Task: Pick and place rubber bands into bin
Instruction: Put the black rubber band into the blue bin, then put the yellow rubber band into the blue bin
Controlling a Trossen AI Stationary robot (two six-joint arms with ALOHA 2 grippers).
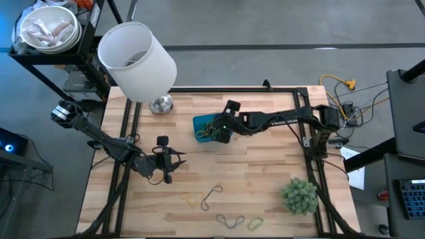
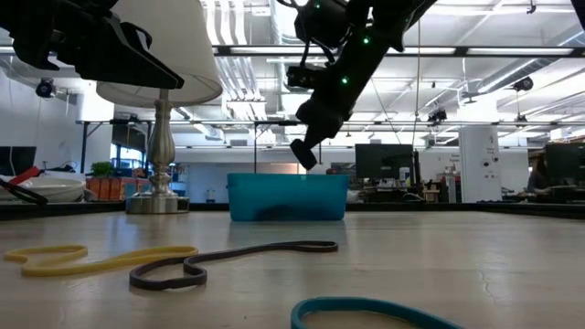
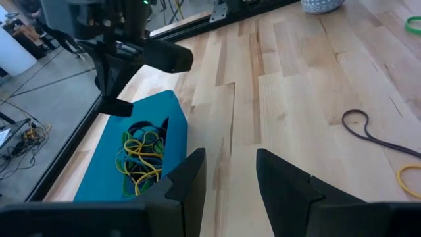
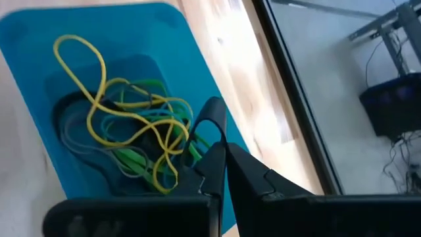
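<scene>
The blue bin (image 1: 202, 123) stands at the table's middle far side, with a tangle of yellow, green and dark rubber bands (image 4: 125, 125) inside. My right gripper (image 1: 222, 135) hangs just above the bin's right end, shut on a dark grey rubber band. More bands lie flat on the wood near the front edge: yellow (image 1: 192, 198), dark grey (image 1: 211, 194), dark (image 1: 229, 220) and green (image 1: 255, 224). At the table's left my left gripper (image 1: 166, 162) stays open and touches nothing. My right gripper pinches a dark grey rubber band between its two fingers. A small loop of it (image 4: 212, 108) juts out past the fingertips. The fingers slant down from the table's right side. The loop stands over the pile in the bin (image 4: 39, 39).
A lamp with a big white shade (image 1: 136, 53) stands at the far left, its metal foot (image 1: 161, 104) left of the bin. A bushy green plant ball (image 1: 299, 196) sits at the near right. Black frame rails (image 1: 312, 172) run along the table's sides.
</scene>
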